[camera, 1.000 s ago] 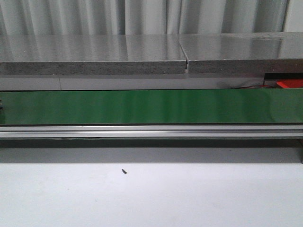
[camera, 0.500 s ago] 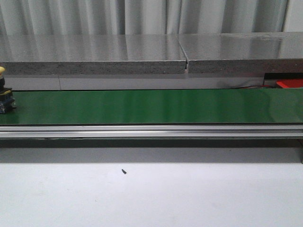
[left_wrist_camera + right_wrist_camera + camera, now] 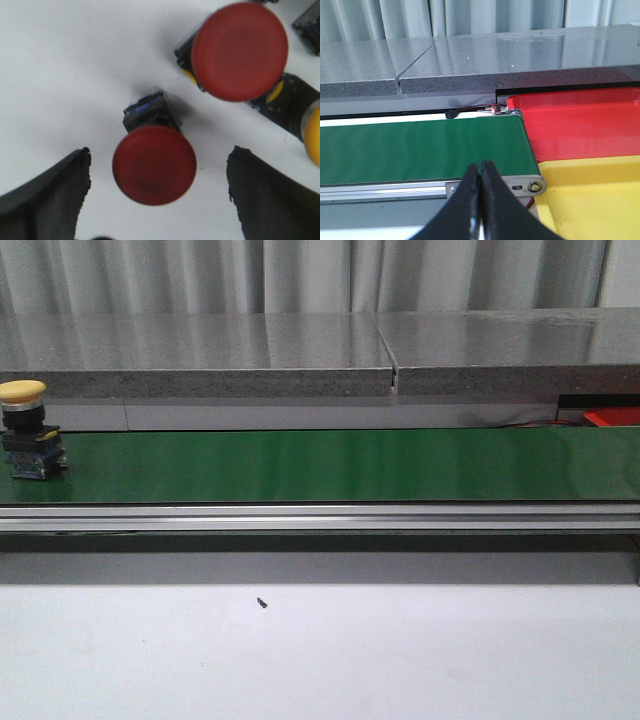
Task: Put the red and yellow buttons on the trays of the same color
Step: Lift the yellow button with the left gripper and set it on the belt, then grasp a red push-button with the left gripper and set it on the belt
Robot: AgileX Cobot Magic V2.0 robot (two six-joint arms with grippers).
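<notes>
Where the front view a second ago showed a bare belt and half a second ago only about half a button at the left edge, a yellow button (image 3: 27, 443) now stands in full on the green belt (image 3: 330, 466) near its left end. It is upright, yellow cap on top, black body and blue base below, long axis vertical.

Surroundings, front view: grey stone ledge (image 3: 200, 355) behind the belt; aluminium rail (image 3: 320, 517) along its near edge; white desk (image 3: 400, 650) in front, with one small dark screw (image 3: 262, 602) left of centre. A sliver of red tray (image 3: 612, 417) shows at the far right. Nothing stands on the belt to the right of the button.

Left wrist view: left gripper (image 3: 159, 197), fingers (image 3: 47, 200) spread wide, hanging above a red button (image 3: 154, 157) on a white surface; the button lies between the fingers, touching neither, cap toward the camera, black and blue body behind. A second red button (image 3: 239, 51) is near it, close to a black body with a yellow ring (image 3: 286, 102) and part of a yellow cap (image 3: 313, 135).

Right wrist view: right gripper (image 3: 480, 200), fingers pressed together, holding nothing, over the belt's right end. Just beyond that end lie the red tray (image 3: 580, 127) and, nearer, the yellow tray (image 3: 595, 195), side by side and touching.
</notes>
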